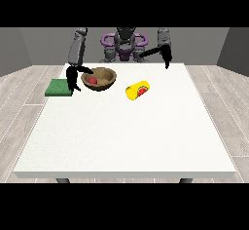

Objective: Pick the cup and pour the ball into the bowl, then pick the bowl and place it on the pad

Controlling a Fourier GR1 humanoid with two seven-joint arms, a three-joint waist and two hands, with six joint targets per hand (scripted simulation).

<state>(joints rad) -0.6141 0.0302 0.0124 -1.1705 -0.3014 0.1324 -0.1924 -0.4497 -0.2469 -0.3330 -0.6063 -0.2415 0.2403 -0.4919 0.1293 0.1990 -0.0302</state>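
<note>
Hand at view's left (74,79): at bowl's 9 o'clock rim, fingers seem curled on it
Hand at view's right (167,58): idle, grip unclear
Bowl (99,78): holds red ball (92,80)
Cup (137,89): tipped over on desk (126,136), bowl's 3 o'clock
Progress: pour done; bowl to pad (59,87) left

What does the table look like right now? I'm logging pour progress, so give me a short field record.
bowl: brown bowl, upright, right of the green pad
ball: red ball inside the bowl
cup: yellow cup lying on its side on the white table, right of the bowl
hand at the view's left: at the bowl's left rim
hand at the view's right: raised, away from the objects
</note>
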